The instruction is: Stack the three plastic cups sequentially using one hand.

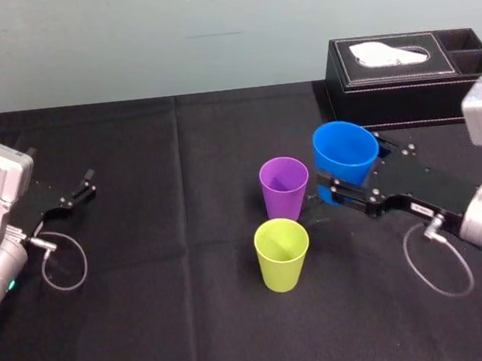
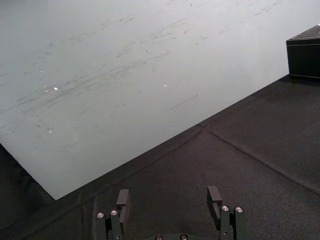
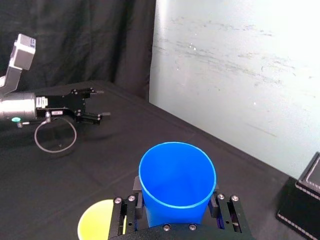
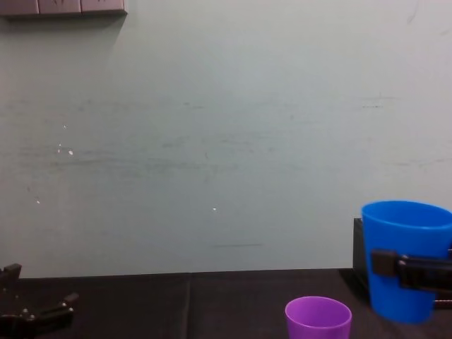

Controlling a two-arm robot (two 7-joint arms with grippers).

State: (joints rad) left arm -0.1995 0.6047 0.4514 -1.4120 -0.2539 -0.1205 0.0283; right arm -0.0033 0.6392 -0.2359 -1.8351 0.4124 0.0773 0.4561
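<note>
Cups on a black table (image 1: 152, 325). The right gripper (image 1: 353, 171) has its two fingers closed on the sides of the blue cup (image 1: 344, 147), held upright just right of the purple cup (image 1: 284, 189), in front of a tissue box (image 1: 409, 62). The green cup (image 1: 282, 255) stands near the purple one, closer to the robot. The left gripper (image 1: 80, 192) sits far left, fingers spread, empty.

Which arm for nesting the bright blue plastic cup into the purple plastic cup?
Right: the right gripper is shut on the blue cup, next to the purple cup; left gripper sits open, far off.
</note>
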